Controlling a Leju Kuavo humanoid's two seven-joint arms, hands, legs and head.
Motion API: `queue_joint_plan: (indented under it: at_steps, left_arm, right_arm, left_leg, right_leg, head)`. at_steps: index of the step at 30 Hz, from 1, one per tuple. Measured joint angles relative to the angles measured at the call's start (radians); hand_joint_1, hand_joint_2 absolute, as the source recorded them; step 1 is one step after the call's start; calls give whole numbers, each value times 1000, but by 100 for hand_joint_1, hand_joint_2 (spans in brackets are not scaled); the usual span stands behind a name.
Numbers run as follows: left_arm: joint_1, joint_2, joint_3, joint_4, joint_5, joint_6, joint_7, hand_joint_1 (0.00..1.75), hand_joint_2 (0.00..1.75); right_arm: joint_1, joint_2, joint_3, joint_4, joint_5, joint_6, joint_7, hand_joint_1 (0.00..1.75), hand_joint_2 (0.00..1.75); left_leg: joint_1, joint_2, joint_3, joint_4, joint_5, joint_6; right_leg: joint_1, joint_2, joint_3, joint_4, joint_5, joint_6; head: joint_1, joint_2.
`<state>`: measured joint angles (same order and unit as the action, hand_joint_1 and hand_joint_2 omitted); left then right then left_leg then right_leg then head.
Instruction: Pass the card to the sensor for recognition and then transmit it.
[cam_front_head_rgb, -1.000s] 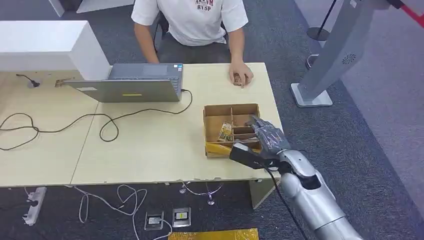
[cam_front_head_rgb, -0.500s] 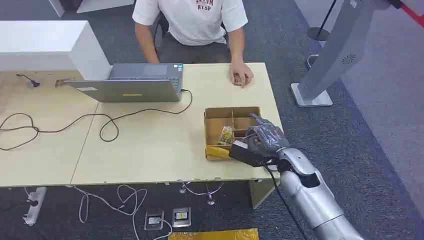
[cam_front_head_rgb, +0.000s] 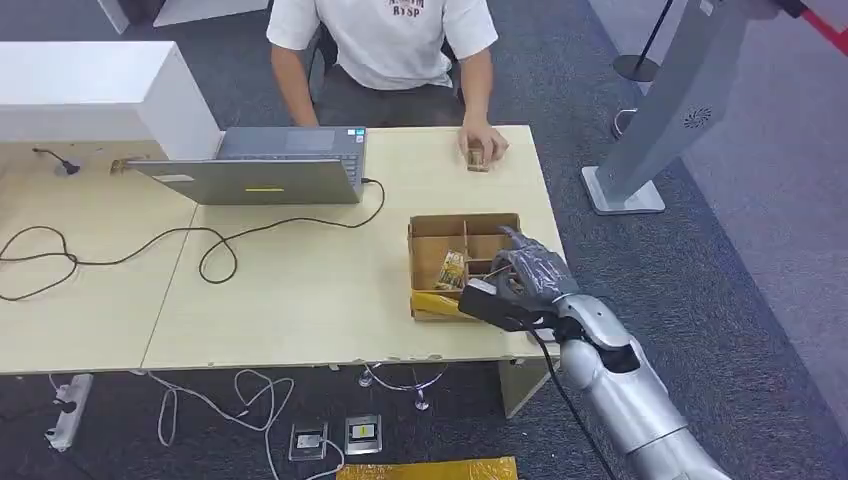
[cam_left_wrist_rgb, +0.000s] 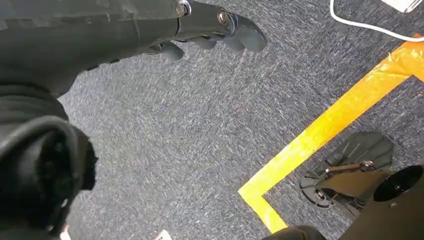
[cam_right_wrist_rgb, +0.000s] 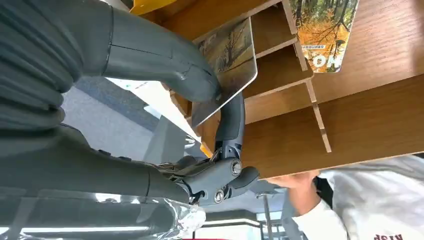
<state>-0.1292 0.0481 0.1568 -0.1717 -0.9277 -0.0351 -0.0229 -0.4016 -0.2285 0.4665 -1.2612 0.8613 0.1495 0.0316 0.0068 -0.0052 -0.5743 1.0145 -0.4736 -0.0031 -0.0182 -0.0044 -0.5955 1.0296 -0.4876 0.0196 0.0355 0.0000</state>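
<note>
Right robot hand (cam_front_head_rgb: 528, 275) sits over the near right compartments of the brown partitioned wooden box (cam_front_head_rgb: 430, 228) on the pale wood tabletop (cam_front_head_rgb: 300, 290). In my right wrist view, the thick grey thumb (cam_right_wrist_rgb: 165, 65) and a dark finger (cam_right_wrist_rgb: 231, 120) pinch a thin card printed with a tree scene (cam_right_wrist_rgb: 227, 60), its far edge at the box dividers. A second card with orange foliage (cam_right_wrist_rgb: 322, 30) lies in the next compartment.

Left robot hand (cam_left_wrist_rgb: 210, 35) hangs over grey carpet with fingers curled, holding nothing.

Step in hand, as I judge it: lifting the pinched card out. I would draw it straight up along the divider, keeping pinch pressure steady so it does not pivot; a tilt could snag the partition. I cannot identify the sensor. A seated person's hand (cam_front_head_rgb: 483, 148) rests at the far tabletop edge, so I would carry slowly.
</note>
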Motion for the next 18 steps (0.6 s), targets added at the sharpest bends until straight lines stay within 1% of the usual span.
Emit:
queue_joint_plan:
  at_steps: [5,10,18]
  left_arm:
    - [-1,0,0,0,-3,2,0,0,0]
    - [0,0,0,0,-5,1,-3,0,0]
    - [0,-1,0,0,-7,0,-8,0,0]
  right_arm:
    - [-4,1,0,2,0,-2,0,175,175]
    - [-30,5,-3,8,3,-36,-8,175,175]
    - [-68,7,-34,9,18,-37,-19,175,175]
  left_leg:
    - [0,0,0,0,0,0]
    - [0,0,0,0,0,0]
    - [0,0,0,0,0,0]
  right_leg:
    - [0,0,0,0,0,0]
    - [0,0,0,0,0,0]
    - [0,0,0,0,0,0]
  head:
    - [0,0]
    - [0,0]
    - [0,0]
